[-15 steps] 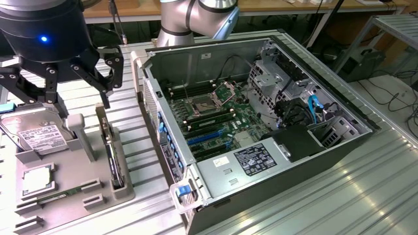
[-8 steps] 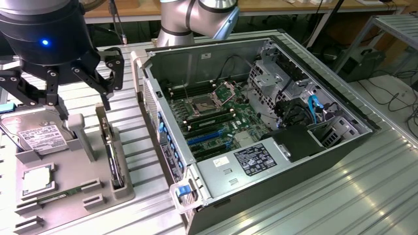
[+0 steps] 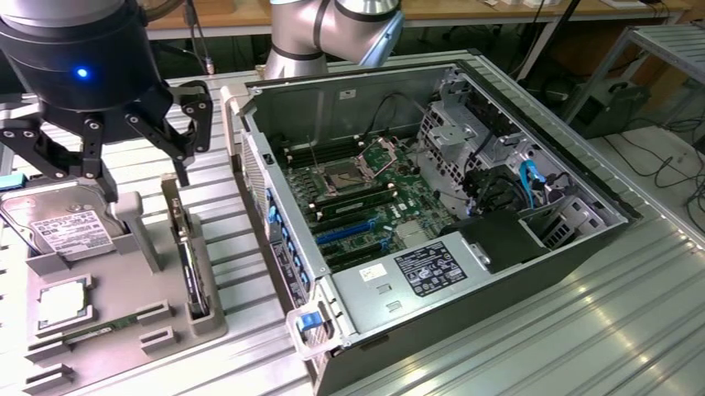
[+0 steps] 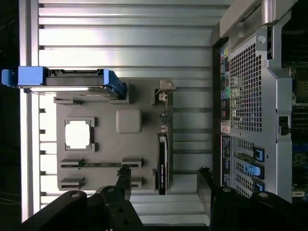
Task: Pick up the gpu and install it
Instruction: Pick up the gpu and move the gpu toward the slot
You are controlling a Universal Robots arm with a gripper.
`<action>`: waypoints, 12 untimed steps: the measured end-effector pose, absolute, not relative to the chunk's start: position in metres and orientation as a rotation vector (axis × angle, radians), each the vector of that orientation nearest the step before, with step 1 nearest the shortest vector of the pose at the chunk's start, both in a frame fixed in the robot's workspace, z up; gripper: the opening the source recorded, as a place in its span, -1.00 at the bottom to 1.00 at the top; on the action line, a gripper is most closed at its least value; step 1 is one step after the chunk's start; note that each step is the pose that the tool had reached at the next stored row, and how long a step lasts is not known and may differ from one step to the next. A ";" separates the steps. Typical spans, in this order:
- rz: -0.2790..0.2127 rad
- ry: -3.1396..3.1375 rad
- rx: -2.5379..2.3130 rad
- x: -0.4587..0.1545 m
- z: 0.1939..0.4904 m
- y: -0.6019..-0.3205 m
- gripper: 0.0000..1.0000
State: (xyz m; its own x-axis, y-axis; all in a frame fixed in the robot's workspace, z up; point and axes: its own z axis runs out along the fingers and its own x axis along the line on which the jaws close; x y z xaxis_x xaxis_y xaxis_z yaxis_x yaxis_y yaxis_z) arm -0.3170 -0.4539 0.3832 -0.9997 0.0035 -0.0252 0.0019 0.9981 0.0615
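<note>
on its long edge in a slot of the grey holder, the gpu is seen standing upright, untouched, on the side of the holder nearest the open computer case. above it the gripper is held with its fingers spread wide apart and nothing between the pads; in the wrist view the card is lined up between the two fingers. beside the gpu, on the same holder, a hard drive, a processor and a memory stick are kept. holder and case are set just beside each other on a ribbed metal table.
</note>
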 end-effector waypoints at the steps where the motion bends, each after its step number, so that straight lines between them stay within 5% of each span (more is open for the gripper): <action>1: 0.096 3.115 0.004 -0.317 0.383 -0.454 0.33; 12: 0.096 3.115 0.004 -0.316 0.382 -0.454 0.33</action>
State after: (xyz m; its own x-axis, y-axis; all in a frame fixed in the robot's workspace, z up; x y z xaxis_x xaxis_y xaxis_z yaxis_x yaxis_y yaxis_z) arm -0.3162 -0.4540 0.3821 -0.9997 0.0035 -0.0252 0.0019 0.9981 0.0616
